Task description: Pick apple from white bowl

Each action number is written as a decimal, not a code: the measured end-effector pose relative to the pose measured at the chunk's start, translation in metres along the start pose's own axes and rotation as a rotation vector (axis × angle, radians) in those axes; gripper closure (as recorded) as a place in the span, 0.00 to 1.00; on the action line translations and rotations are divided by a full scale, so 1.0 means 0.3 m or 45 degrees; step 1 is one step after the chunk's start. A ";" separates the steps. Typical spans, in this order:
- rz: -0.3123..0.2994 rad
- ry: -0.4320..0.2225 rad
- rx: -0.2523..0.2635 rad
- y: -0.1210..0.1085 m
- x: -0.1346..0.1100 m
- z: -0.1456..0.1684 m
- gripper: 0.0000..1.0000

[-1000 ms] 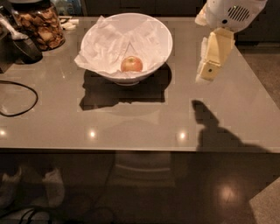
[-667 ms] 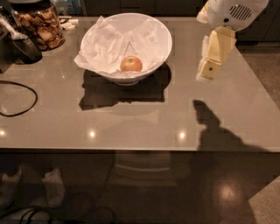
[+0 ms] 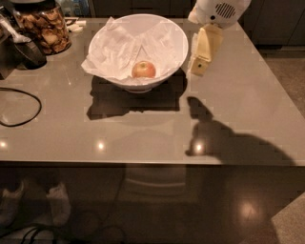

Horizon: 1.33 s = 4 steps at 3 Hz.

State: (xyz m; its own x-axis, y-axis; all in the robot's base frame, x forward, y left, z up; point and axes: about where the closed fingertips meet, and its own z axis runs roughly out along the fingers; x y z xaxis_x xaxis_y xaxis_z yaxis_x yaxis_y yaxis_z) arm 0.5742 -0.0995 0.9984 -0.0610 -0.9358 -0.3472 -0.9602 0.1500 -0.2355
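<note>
The apple [image 3: 143, 69] is small, reddish-orange with a paler patch. It lies in the bottom of the white bowl [image 3: 178, 35], on crumpled white paper [image 3: 114, 47] that hangs over the bowl's left rim. The bowl stands on the grey table at the back centre. My gripper [image 3: 199, 69] is cream-coloured and hangs from the white arm head [image 3: 219, 10] just right of the bowl's right rim, above the table. It points down and a little left. It holds nothing that I can see.
A glass jar of brown snacks [image 3: 45, 26] stands at the back left, with a dark appliance [image 3: 19, 50] beside it. A black cable [image 3: 21, 107] loops on the table's left side. The table's front edge [image 3: 143, 164] runs across the lower middle.
My gripper has moved left, from well right of the bowl to right beside its right rim. The apple and bowl have not moved.
</note>
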 end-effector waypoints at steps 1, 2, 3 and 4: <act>-0.065 -0.037 -0.071 -0.053 -0.106 0.071 0.00; -0.067 -0.056 -0.040 -0.074 -0.126 0.067 0.00; -0.047 -0.068 -0.018 -0.082 -0.115 0.074 0.00; -0.041 -0.051 -0.001 -0.145 -0.143 0.101 0.02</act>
State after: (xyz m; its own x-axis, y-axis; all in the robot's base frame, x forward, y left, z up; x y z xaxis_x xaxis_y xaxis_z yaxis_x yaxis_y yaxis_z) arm 0.6267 -0.0561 0.9961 -0.0188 -0.9265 -0.3758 -0.9618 0.1195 -0.2463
